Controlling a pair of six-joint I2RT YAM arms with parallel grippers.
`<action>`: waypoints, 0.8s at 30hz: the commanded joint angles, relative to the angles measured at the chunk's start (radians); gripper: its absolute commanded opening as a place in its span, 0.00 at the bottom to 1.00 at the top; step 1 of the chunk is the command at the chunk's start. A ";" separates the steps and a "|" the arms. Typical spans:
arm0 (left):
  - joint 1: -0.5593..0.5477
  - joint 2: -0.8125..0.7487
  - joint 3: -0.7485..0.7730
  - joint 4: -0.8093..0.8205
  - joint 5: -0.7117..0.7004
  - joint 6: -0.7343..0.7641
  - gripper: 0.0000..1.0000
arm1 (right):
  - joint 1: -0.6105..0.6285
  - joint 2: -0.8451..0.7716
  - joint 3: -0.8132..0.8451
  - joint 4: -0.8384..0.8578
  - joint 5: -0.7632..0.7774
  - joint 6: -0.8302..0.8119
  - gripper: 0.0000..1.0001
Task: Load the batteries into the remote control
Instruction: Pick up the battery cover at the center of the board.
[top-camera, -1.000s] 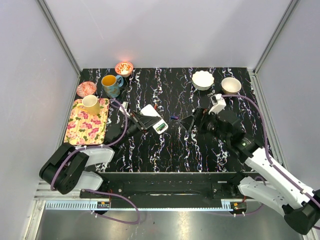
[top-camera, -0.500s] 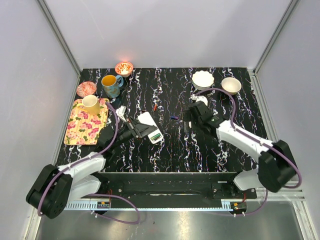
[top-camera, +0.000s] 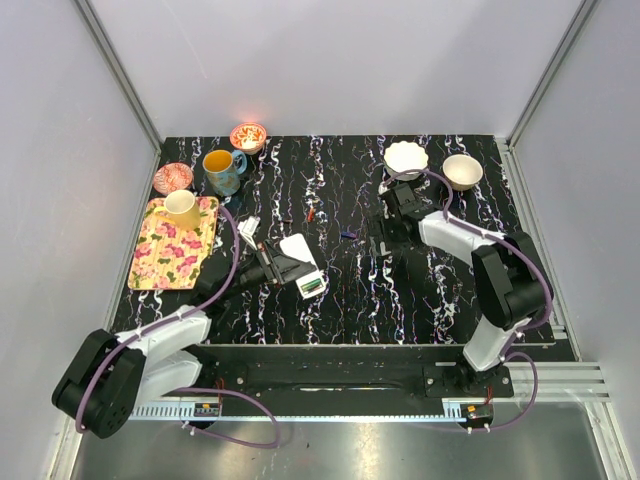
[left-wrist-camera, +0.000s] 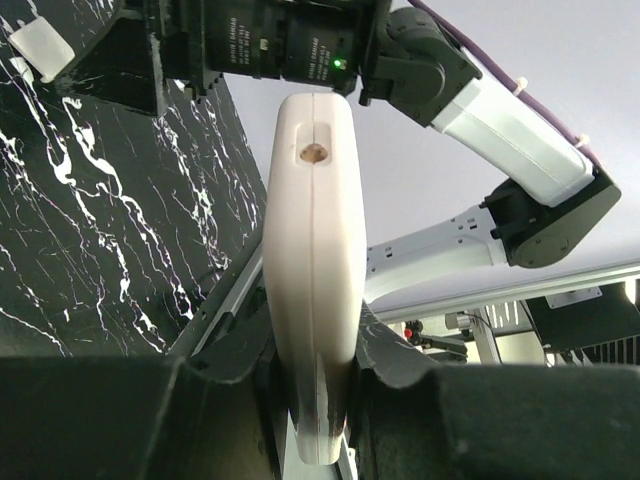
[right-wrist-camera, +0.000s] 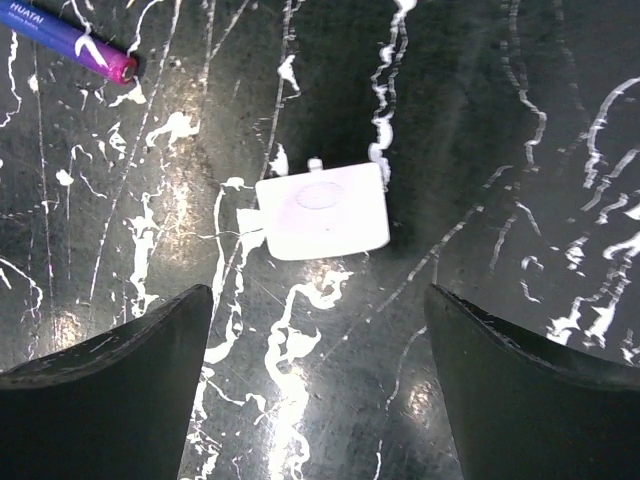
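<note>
My left gripper (top-camera: 278, 263) is shut on the white remote control (top-camera: 298, 250), held off the table left of centre with its open battery bay (top-camera: 313, 285) facing up. In the left wrist view the remote (left-wrist-camera: 312, 250) stands edge-on between the jaws of that gripper (left-wrist-camera: 312, 375). My right gripper (top-camera: 384, 238) is open and empty, low over the table. In its wrist view the fingers (right-wrist-camera: 150, 360) straddle bare table just short of a small white cover piece (right-wrist-camera: 322, 210). A blue battery (right-wrist-camera: 65, 38) lies at the upper left; it also shows in the top view (top-camera: 347, 236).
A floral tray (top-camera: 170, 255) with a yellow cup (top-camera: 182, 207) sits at the left. A blue mug (top-camera: 222, 168) and two patterned bowls (top-camera: 248, 134) (top-camera: 172, 177) stand behind it. Two white bowls (top-camera: 406, 158) (top-camera: 462, 170) are at the back right. A small red object (top-camera: 311, 214) lies mid-table.
My right arm has swung in from the right and folded back, its gripper now low near the battery. My left gripper has shifted the remote slightly down.
</note>
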 joint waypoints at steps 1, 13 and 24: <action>0.006 0.008 0.015 0.103 0.047 -0.001 0.00 | 0.004 0.030 0.017 0.066 -0.073 -0.048 0.92; 0.006 0.037 0.035 0.125 0.064 -0.010 0.00 | 0.002 0.122 0.043 0.064 0.002 -0.117 0.86; 0.007 0.045 0.054 0.117 0.072 -0.006 0.00 | 0.002 0.159 0.062 0.030 -0.013 -0.117 0.71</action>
